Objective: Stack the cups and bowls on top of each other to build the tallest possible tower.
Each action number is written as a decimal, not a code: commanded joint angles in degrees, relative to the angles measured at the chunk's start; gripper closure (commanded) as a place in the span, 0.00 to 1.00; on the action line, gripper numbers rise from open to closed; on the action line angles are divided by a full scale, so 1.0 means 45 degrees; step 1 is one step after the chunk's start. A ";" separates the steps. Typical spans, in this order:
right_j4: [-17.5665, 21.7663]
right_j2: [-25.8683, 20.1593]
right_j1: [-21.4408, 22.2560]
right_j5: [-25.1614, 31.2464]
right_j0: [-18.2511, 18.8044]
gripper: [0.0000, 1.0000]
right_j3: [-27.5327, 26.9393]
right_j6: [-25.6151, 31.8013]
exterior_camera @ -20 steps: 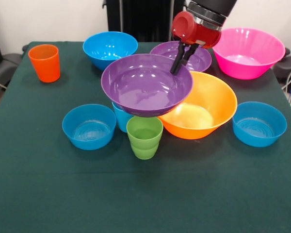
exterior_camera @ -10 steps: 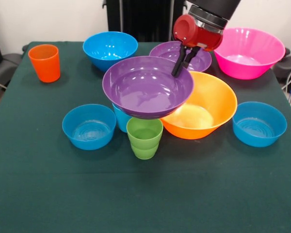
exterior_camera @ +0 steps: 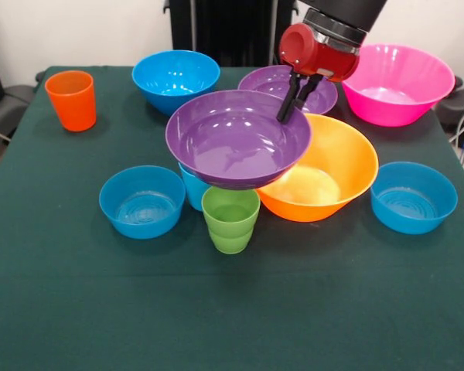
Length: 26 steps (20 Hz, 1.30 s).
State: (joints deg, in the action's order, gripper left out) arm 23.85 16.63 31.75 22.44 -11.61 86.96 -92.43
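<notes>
My gripper (exterior_camera: 286, 113) is shut on the far right rim of a wide purple bowl (exterior_camera: 236, 139) and holds it tilted above the table. The bowl hangs over the light blue cup (exterior_camera: 192, 188), mostly hidden beneath it, and overlaps the large orange-yellow bowl (exterior_camera: 329, 170). The green ridged cup (exterior_camera: 230, 218) stands just in front. The second purple bowl (exterior_camera: 313, 91) sits behind the gripper. The pink bowl (exterior_camera: 394, 81) is at the back right. The orange cup (exterior_camera: 71, 99) stands at the back left. Blue bowls sit at the back (exterior_camera: 175, 76), front left (exterior_camera: 142, 201) and front right (exterior_camera: 414, 196).
A dark green cloth (exterior_camera: 232, 309) covers the table, and its near half is bare. The red and black arm (exterior_camera: 325, 39) comes down from the top right.
The gripper and the held purple bowl have shifted slightly to the right.
</notes>
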 commanded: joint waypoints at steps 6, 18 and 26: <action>-0.0804 -0.0967 -0.0167 -0.0101 0.0294 1.00 -0.0192 -0.2027; -0.1224 -0.1339 -0.0071 -0.0080 0.0681 1.00 0.0184 -0.1646; -0.1373 -0.1442 -0.0043 0.0092 0.0786 1.00 0.0275 -0.1498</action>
State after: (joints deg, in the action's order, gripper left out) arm 19.35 16.55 31.74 22.44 -9.09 86.97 -92.43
